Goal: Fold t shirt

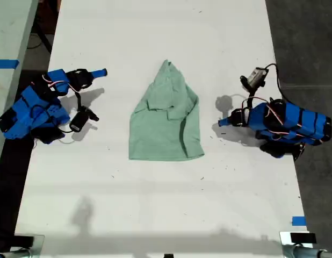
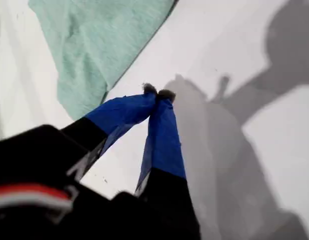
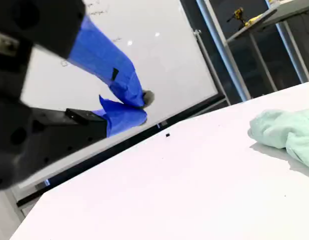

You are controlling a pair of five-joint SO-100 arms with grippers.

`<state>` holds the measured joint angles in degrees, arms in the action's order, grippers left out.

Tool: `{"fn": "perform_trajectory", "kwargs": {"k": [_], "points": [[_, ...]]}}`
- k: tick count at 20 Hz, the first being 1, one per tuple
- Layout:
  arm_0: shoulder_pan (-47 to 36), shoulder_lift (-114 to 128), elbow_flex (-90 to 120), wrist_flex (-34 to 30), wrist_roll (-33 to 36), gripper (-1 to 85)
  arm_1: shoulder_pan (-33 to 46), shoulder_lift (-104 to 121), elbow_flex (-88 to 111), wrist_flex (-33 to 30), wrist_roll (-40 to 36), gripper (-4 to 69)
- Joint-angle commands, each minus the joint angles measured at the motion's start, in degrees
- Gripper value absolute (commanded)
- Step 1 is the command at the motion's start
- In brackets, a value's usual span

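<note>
As seen from above, found the t shirt [image 1: 166,115] lying around the middle of the white table [image 1: 155,204], bunched to a narrow point at the far end and spread to a straight hem at the near end, with a fold running down its side toward the exterior view's right. Found my first gripper [image 1: 224,122] low over the table at the exterior view's right, pointing at the shirt and near it but not touching. Saw its blue claw tips [image 2: 157,92] pressed together on nothing, the shirt's edge [image 2: 94,45] just beyond them. Found my second gripper [image 1: 101,72] at the exterior view's left, well apart from the shirt. Saw its claw [image 3: 142,106] drawn together too, empty, with the shirt's bunched end [image 3: 284,130] far off across the bare tabletop
</note>
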<state>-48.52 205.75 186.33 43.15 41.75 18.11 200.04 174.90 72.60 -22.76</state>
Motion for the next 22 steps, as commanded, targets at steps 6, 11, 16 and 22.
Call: {"fn": "perform_trajectory", "kwargs": {"k": [6,11,16,22], "points": [[-0.09,0.44,2.20,0.09,-0.79,-0.2,-1.93,0.97,3.43,0.79,2.99,0.8],[-0.09,0.44,2.20,0.09,-0.79,-0.2,-2.02,0.97,3.43,0.79,3.25,0.8],[-0.09,0.44,2.20,0.09,-0.79,-0.2,-2.11,0.97,3.43,0.79,3.25,0.8],[0.00,0.44,2.20,0.09,-0.79,-0.2,-2.20,0.97,3.43,0.79,3.34,0.8]]}}
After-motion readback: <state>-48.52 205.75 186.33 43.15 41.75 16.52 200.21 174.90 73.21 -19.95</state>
